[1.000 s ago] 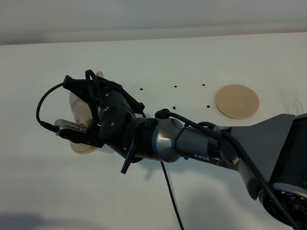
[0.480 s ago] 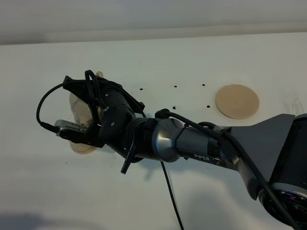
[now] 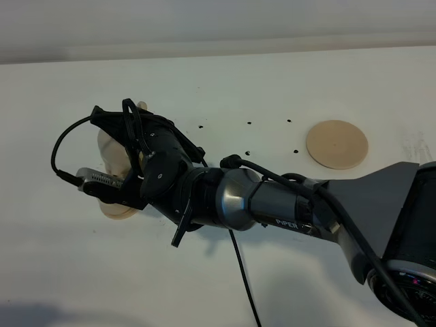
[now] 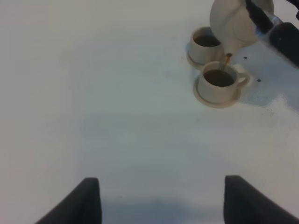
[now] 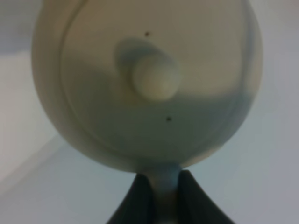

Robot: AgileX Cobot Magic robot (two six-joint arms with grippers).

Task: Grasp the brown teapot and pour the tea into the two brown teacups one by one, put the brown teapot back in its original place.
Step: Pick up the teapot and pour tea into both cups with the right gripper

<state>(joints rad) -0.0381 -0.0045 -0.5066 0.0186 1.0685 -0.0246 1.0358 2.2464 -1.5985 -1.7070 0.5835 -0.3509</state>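
Pouring from 1 teapot (image 4: 236, 21) clamped in R gripper (image 5: 161, 196), 2 teacups (image 4: 217, 83), L gripper (image 4: 161, 198) apart

Your white desk (image 3: 286, 82) carries a bare round tan disc (image 3: 336, 144) at its right. Two saucers (image 4: 217, 96) with filled cups (image 4: 217, 82) sit touching at its left.

On the table (image 3: 204, 286), the two teacups (image 4: 217, 81) are set side by side on their saucers at the left, touching or nearly so. The teapot (image 4: 236, 23) is held tilted above them, its spout over one cup. The round disc (image 3: 336, 144) is placed well apart, at the far right.
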